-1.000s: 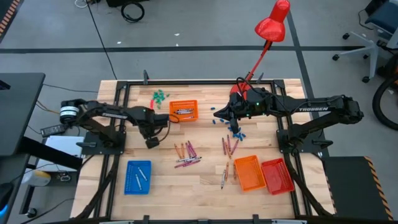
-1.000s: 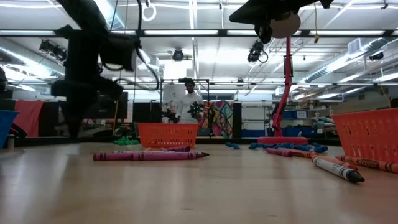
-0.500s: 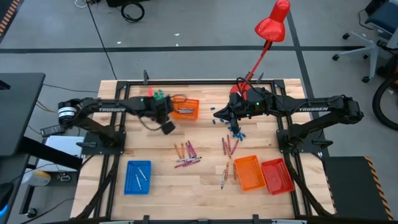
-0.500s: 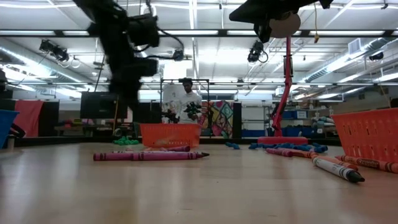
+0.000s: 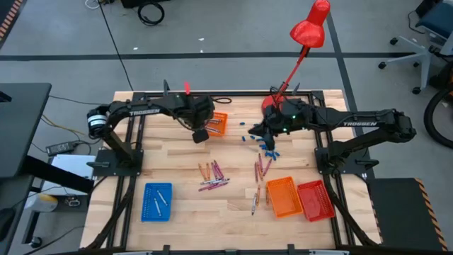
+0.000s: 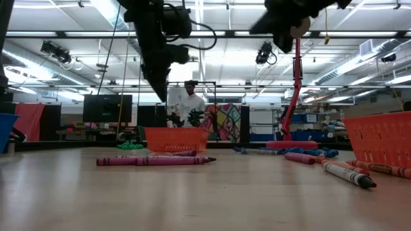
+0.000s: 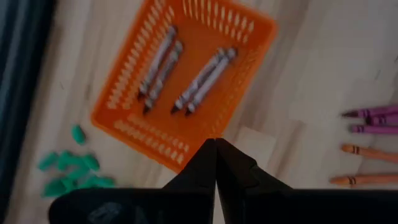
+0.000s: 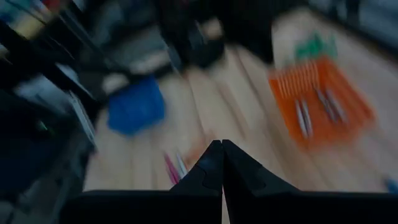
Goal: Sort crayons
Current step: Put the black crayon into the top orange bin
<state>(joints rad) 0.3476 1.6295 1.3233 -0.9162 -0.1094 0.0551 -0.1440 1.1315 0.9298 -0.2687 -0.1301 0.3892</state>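
- Left gripper (image 5: pixel 201 134) hangs raised beside the near edge of the far orange basket (image 5: pixel 216 122); fingers pressed together, nothing between them, as the left wrist view shows (image 7: pixel 216 163).
- Right gripper (image 5: pixel 260 132) sits over the scatter of small blue pieces (image 5: pixel 271 150) at the far middle of the counter (image 5: pixel 177 163); its fingers likewise meet, empty.
- Writing: white lettering on the left arm's upper link (image 5: pixel 142 111); I make it out as TROSSEN. Same lettering on the right arm (image 5: pixel 357 123).
- Far orange basket holds four grey-white crayons (image 7: pixel 186 78), lying in two pairs along the basket's length.
- Blue tray (image 5: pixel 157 200) at the near left of the counter holds a few pale sticks; count unclear.
- Second orange basket (image 5: pixel 284 196) and red basket (image 5: pixel 316 199) stand touching side by side at the near right; contents cannot be made out.
- Loose crayons on the bare wood: a mixed orange and magenta cluster (image 5: pixel 213 176) mid-counter, another small bunch (image 5: pixel 261 166) just right of it, a couple more (image 5: pixel 255 199) beside the near orange basket.
- Small green pieces (image 7: pixel 71 173) lie just outside the far basket.
- Red desk lamp (image 5: pixel 308 30) standing near the far edge.
- Low view: a person (image 6: pixel 191 102) stands in the room beyond.
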